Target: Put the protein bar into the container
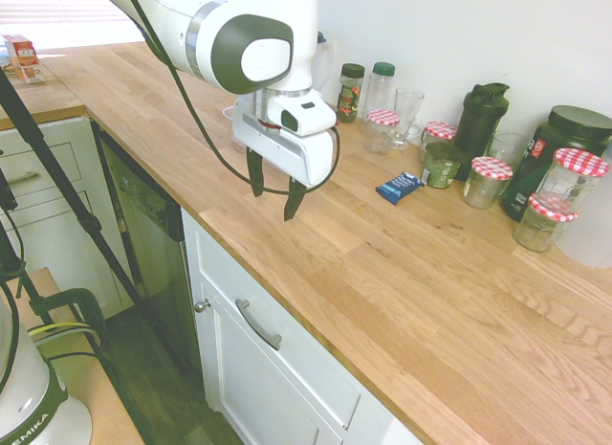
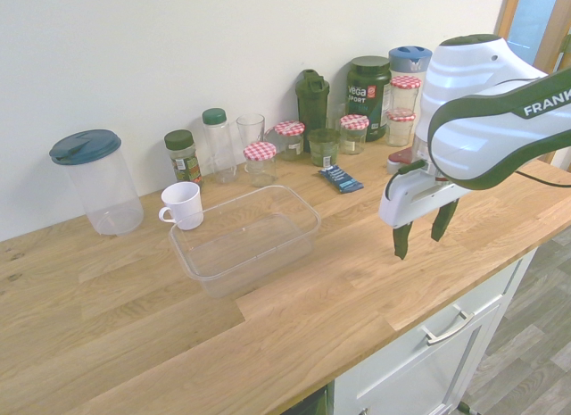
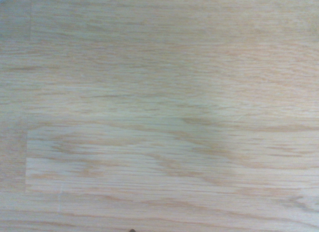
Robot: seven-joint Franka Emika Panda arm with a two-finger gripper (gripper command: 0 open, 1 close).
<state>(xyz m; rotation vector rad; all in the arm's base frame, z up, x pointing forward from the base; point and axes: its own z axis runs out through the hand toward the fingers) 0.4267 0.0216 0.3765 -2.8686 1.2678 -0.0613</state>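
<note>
Claw (image 2: 423, 243) over bare wood, its two dark fingers spread wide with nothing between them, and the bar it wants lies off toward the wall. From where I stand, that offset is what the coming move turns on. The protein bar (image 2: 341, 179), in its dark blue wrapper, rests flat on the wooden countertop (image 2: 428, 290), just in front of the small green-tinted glass jar (image 2: 325, 148) and well short of the fingertips. The claw hangs above the counter nearer the drawer side, so it would need to travel back toward the wall, and somewhat away from the container's end of the counter, before going down.

The bar's long axis runs aslant: one end points in at the row of jars, the other comes out toward the room and back toward the arm's side. I'd judge that the fingers should close across the narrow width, which may call for a turn of the wrist. The glass jar stands so near that a careless finger could knock it.

The clear rectangular plastic container (image 2: 245, 241) sits open and upright farther along, beside the white mug (image 2: 182, 205), with the bar farther from it along the counter than the claw, though closer to the wall. Only one arm is here to do the reaching, and the pickup still lies ahead.
</note>
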